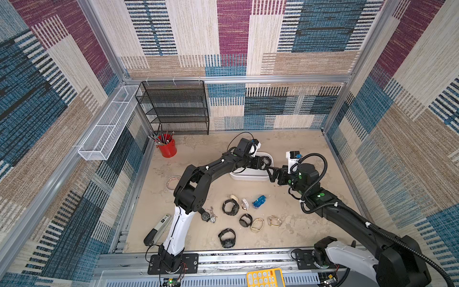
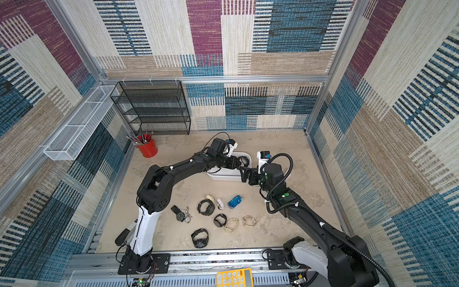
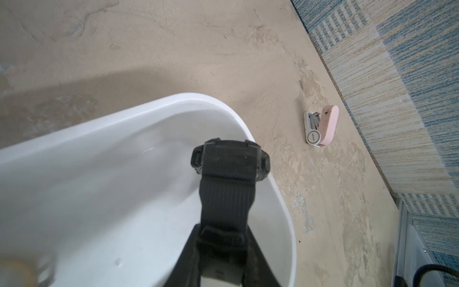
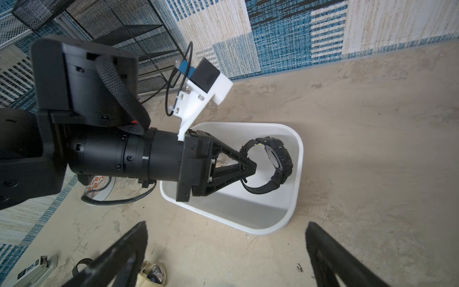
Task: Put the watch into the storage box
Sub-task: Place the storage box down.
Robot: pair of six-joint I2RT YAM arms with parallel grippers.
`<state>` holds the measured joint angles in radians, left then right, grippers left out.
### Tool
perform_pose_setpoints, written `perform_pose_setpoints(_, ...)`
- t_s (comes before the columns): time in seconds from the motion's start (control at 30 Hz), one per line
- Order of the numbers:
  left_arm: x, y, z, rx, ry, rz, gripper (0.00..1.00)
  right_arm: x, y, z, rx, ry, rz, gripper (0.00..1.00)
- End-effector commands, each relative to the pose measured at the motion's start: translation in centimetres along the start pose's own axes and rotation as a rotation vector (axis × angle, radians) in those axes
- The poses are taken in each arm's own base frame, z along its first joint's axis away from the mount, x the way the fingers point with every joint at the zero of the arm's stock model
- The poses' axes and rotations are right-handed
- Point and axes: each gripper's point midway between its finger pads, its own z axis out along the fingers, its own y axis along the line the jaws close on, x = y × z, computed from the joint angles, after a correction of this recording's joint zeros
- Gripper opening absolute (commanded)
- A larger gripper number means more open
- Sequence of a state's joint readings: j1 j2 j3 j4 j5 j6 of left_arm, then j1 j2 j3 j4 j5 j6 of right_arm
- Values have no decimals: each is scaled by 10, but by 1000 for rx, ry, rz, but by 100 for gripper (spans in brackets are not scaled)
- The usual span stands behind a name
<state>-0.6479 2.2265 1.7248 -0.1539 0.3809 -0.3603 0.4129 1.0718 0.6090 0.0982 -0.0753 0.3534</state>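
Left claw (image 4: 250,169), two black triangular lattice fingers drawn nearly together, pinches the ribbed rubber strap of the black watch (image 4: 278,159). The strap curls into a loop, and the chunky, knobbly round case stands on edge over the inside of the storage box (image 4: 296,174), toward one rounded corner. Whether the watch touches the box floor I cannot tell. The box is smooth, glossy white plastic, a low-walled rectangle with a thick rounded rim, standing on the mottled, scuffed beige table (image 1: 310,154). From the left wrist, the strap's fine lengthwise ribs run up to the matte case (image 3: 228,161), with the curved white wall (image 3: 149,106) behind. Right claw (image 1: 271,174) is spread wide and empty, its black angular fingers just beside the box's near corner. A small stapler (image 3: 320,126), white with a pale pink top, lies apart from the box near the woven wall.
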Motion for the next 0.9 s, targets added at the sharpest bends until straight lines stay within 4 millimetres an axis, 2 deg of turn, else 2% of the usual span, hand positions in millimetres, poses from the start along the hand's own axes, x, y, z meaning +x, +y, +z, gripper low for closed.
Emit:
perform_pose_setpoints(0.0, -2, -3, 5, 30, 0, -28, 16, -2, -2, -2, 12, -17, -4, 100)
perform_pose_setpoints(0.3, 6, 10, 20, 54, 27, -140, 16, -3, -3, -4, 16, -21, -4, 100)
perform_pose_setpoints(0.6, 11, 26, 25, 85, 50, -268, 20, -6, -4, -5, 30, -29, -3, 100)
perform_pose_setpoints(0.73, 8, 28, 21, 80, 48, -284, 32, -8, -4, -5, 29, -35, -2, 100)
perform_pose_setpoints(0.87, 4, 30, 15, 52, 44, -292, 54, -10, -3, -5, 32, -37, -3, 100)
